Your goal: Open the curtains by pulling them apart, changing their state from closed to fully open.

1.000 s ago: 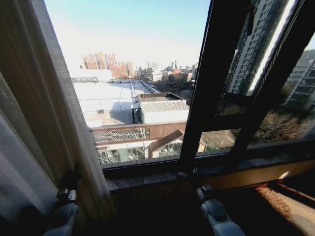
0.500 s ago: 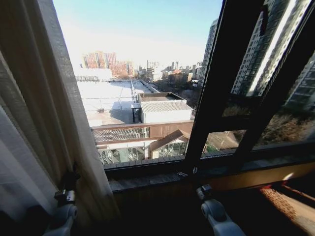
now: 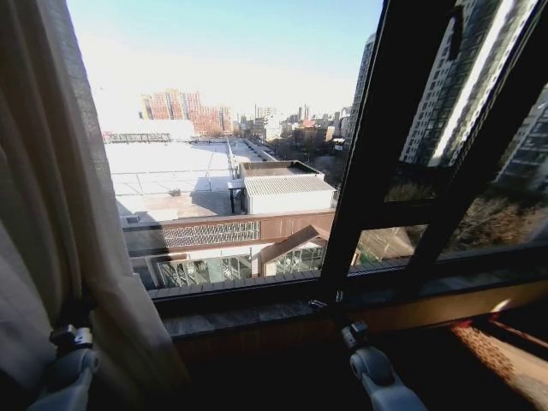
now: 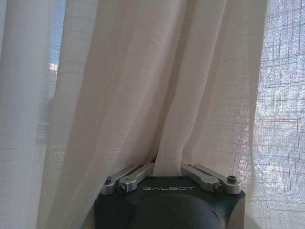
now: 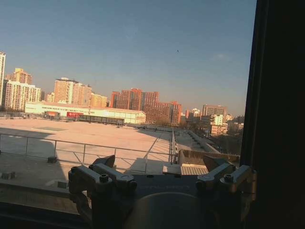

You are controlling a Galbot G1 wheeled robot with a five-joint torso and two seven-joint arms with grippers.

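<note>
**Desk:** Your left claw, what has it got?

**Me:** My left gripper (image 3: 73,318), low at about 8 o'clock in the head view, is pinched on a fold of the curtains (image 3: 51,188). From the wrist, the left gripper (image 4: 167,164) has its linkage arms drawn in around one narrow pleat, which runs straight up from between them toward 12 o'clock. The rest of the cloth hangs in folds to either side, touching the claw's face.

**Desk:** And where does the fabric sit overall?

**Me:** Bunched at the left edge of the window, from 7 to 11 o'clock in the head view, rising above the claw and out of the picture. The glass from there across to the dark window frame (image 3: 377,171) stands uncovered, with rooftops and sky showing through.

**Desk:** What does the wrist camera add?

**Me:** The weave. Up close the curtains (image 4: 143,86) are sheer, with daylight coming through at 3 o'clock and a strip of blue at 10 o'clock. The head view shows them as a dull cream mass.

**Desk:** The other claw?

**Me:** My right gripper (image 3: 355,330) waits at 5 o'clock below the sill, well apart from the cloth. In its wrist view the right gripper (image 5: 164,167) is spread wide, holding nothing.
</note>
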